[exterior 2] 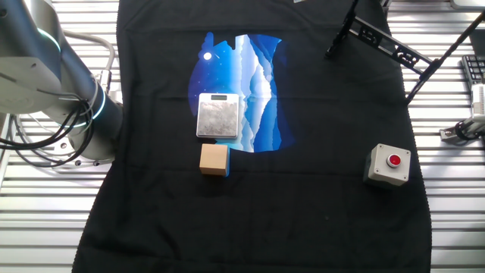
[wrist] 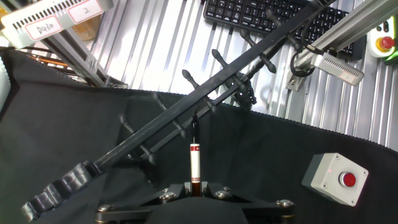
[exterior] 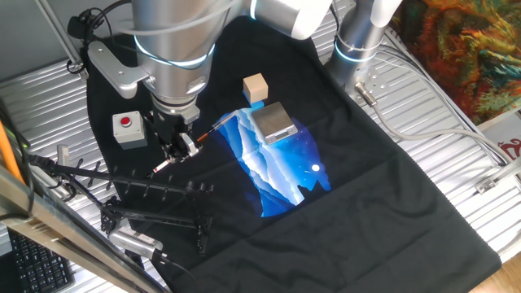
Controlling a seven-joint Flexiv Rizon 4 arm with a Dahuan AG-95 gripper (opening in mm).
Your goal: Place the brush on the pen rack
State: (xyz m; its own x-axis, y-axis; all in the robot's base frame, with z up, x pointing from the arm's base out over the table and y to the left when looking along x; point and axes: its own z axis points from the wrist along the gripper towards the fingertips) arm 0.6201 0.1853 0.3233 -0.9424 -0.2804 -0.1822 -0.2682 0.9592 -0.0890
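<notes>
One fixed view: gripper (exterior: 181, 149) pinches brush (exterior: 189, 145) mid-air, tilted, just above pen rack (exterior: 155, 191). Carry step; next needs lowering between pegs.
Other fixed view: rack (exterior 2: 379, 38) cut off at edge; gripper, brush out of frame.
Hand view: brush (wrist: 194, 158) points at rack bars (wrist: 205, 99); fingertips hidden.

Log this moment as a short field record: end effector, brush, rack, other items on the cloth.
end effector: shut on the brush, above the cloth
brush: held, pointing toward the pen rack, not yet on it
pen rack: black, pegs sideways, at the cloth's edge
grey button box: beside the arm
scale: on the blue print
wooden block: next to the scale
</notes>
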